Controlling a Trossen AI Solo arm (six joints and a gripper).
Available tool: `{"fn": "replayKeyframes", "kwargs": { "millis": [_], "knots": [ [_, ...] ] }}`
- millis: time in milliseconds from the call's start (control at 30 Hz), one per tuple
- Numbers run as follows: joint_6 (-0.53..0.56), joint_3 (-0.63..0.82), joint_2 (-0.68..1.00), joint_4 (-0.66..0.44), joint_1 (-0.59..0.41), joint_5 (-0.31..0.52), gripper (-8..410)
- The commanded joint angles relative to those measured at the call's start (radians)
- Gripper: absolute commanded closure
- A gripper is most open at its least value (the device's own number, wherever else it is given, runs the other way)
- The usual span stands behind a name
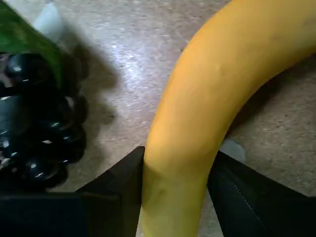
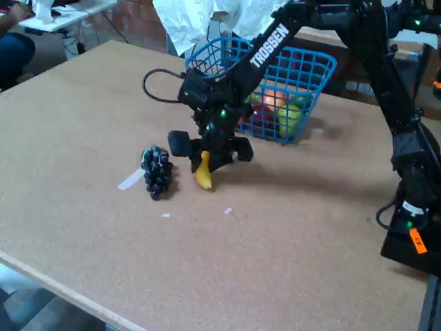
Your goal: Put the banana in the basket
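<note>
Wrist view cuts the banana (image 1: 207, 113) off at top right and bottom edge, so neither tip shows there; the grape bunch (image 1: 34, 123) is dark, glare-spotted and clipped at the left edge, with a green shape above it that can't be identified. Fixed view: gripper (image 2: 207, 162) body hides the banana's upper part, only the lower yellow end (image 2: 203, 178) shows, at table (image 2: 275, 241) level; contact with the tabletop unclear. Jaws are clamped on the banana, one black finger (image 1: 118, 197) against each side, gap just the fruit's width. Grape bunch (image 2: 157, 171) sits just left of the banana, apart. Blue wire basket (image 2: 313, 72) stands behind the gripper, holding red, yellow-green and pinkish items, mesh and arm blocking detail.
</note>
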Motion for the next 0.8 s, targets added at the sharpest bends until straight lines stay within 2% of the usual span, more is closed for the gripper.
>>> {"fn": "replayKeyframes", "kwargs": {
  "millis": [0,133,267,433,567,667,767],
  "knots": [
    [-0.04,0.0,-0.074,0.021,0.029,0.003,405],
    [-0.041,0.0,-0.168,0.024,0.051,0.007,403],
    [-0.059,0.0,-0.306,0.018,0.071,0.07,403],
    [-0.137,0.001,-0.504,0.026,0.078,0.135,403],
    [-0.283,0.002,-0.655,0.027,0.079,0.174,403],
    [-0.46,0.002,-0.75,0.026,0.079,0.217,403],
    [-0.6,0.002,-0.816,0.027,0.079,0.331,403]
  ]
}}
